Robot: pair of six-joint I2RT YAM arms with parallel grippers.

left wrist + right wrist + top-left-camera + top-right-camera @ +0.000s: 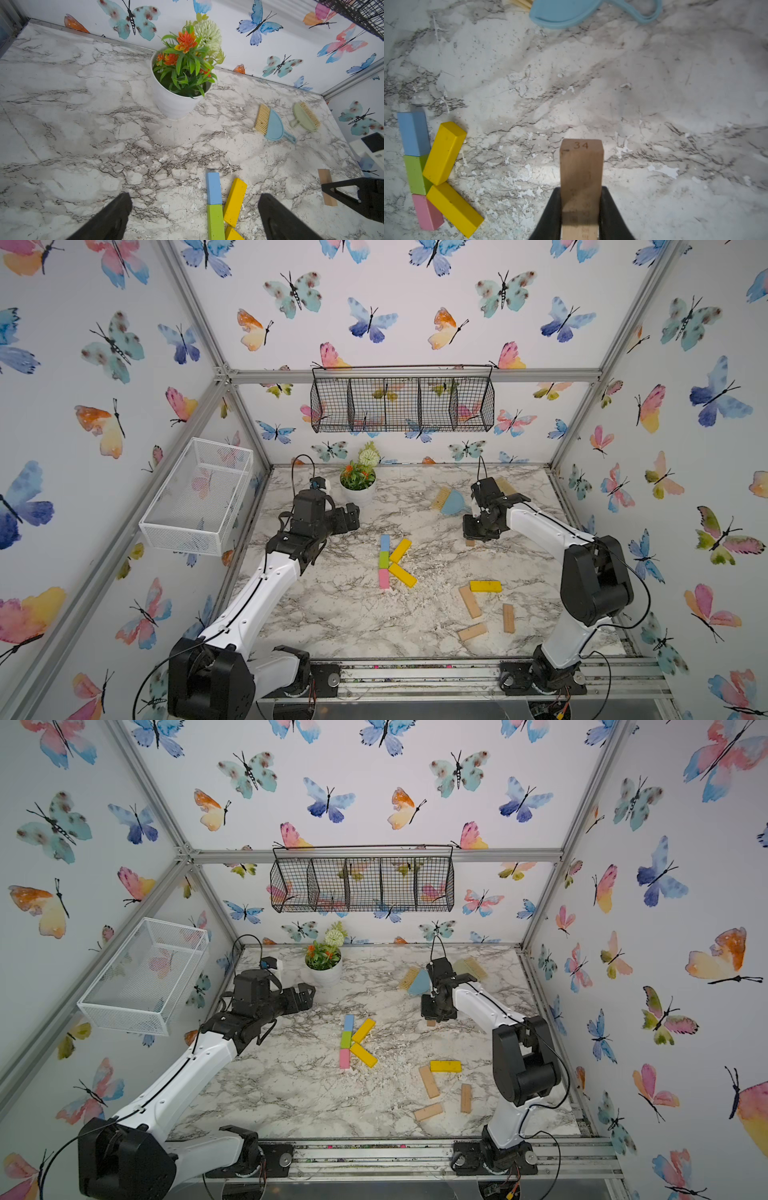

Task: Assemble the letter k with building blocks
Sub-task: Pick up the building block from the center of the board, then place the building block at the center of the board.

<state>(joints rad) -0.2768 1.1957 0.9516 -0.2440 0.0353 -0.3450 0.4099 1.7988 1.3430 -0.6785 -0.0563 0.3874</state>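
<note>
Marble-patterned tabletop (pixel 332 614) fills the floor of the cell. A black wire basket (pixel 403 404) hangs on the back wall and a white mesh basket (pixel 199 493) on the left wall. The left gripper (pixel 194 196) hovers over the far left part of the table with its jaws spread wide, grasping nothing. The right gripper (pixel 581 189) is clenched on a tan block (pixel 581 162) stamped 34, right of the letter; whether that block touches the table cannot be told.

A white flower pot (pixel 358 489) stands near the back edge. A blue dustpan with brush (pixel 453 502) lies to its right, and a green dustpan with brush (pixel 305 117) beyond that.

At the table's middle, a light blue block (pixel 385 543), a green block (pixel 383 559) and a pink block (pixel 384 578) lie end to end as the stem. An upper yellow block (pixel 400 550) and a lower yellow block (pixel 402 575) slant off its right side, meeting beside the green one. Nearer the front right lie a third yellow block (pixel 485 586) and three loose tan blocks (pixel 470 602).
</note>
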